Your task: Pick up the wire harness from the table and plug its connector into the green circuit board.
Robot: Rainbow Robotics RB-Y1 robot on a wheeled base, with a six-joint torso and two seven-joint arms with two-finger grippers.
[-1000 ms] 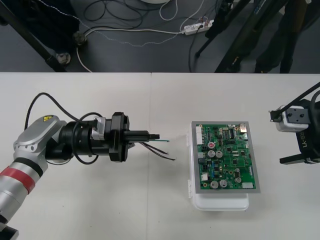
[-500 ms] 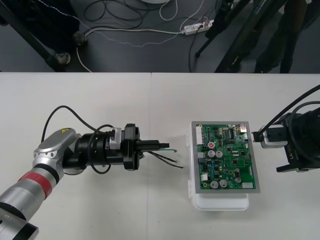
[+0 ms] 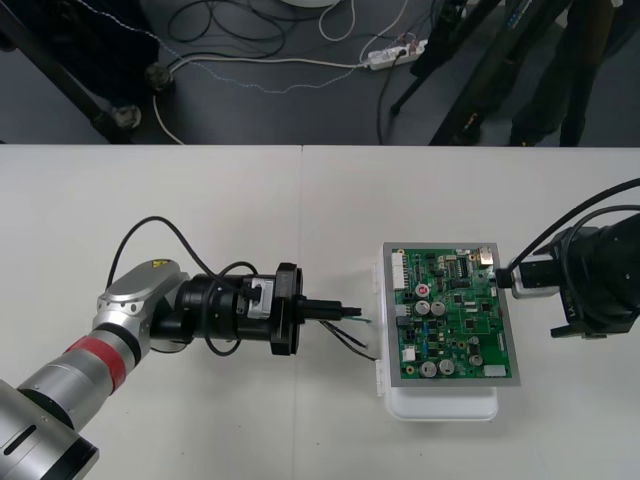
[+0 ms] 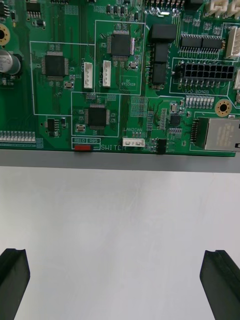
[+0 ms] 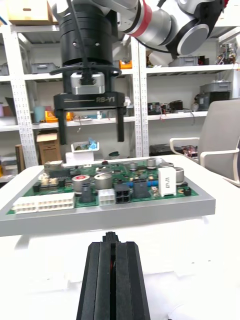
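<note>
The green circuit board [image 3: 452, 314] sits on its white base [image 3: 440, 404] at the table's right. My left gripper [image 3: 338, 308] lies level just left of the board, shut on the wire harness [image 3: 362, 337]. Black and green wires trail from its tips toward the board's left edge. In the left wrist view the shut fingers [image 5: 112, 280] point at the board [image 5: 115, 192], with a sliver of red between them. My right gripper [image 3: 512, 279] hovers at the board's right edge, open. Its fingers [image 4: 216, 280] stand far apart before the board [image 4: 120, 75]. It also shows beyond the board as the other gripper [image 5: 90, 107].
The white table [image 3: 200, 210] spreads around the board. A black cable [image 3: 150, 235] loops over the left arm. Dark floor with cables and stands runs along the far edge.
My left gripper has carried the harness rightward, close to the board's left edge. The right gripper has moved left to the board's right edge.
</note>
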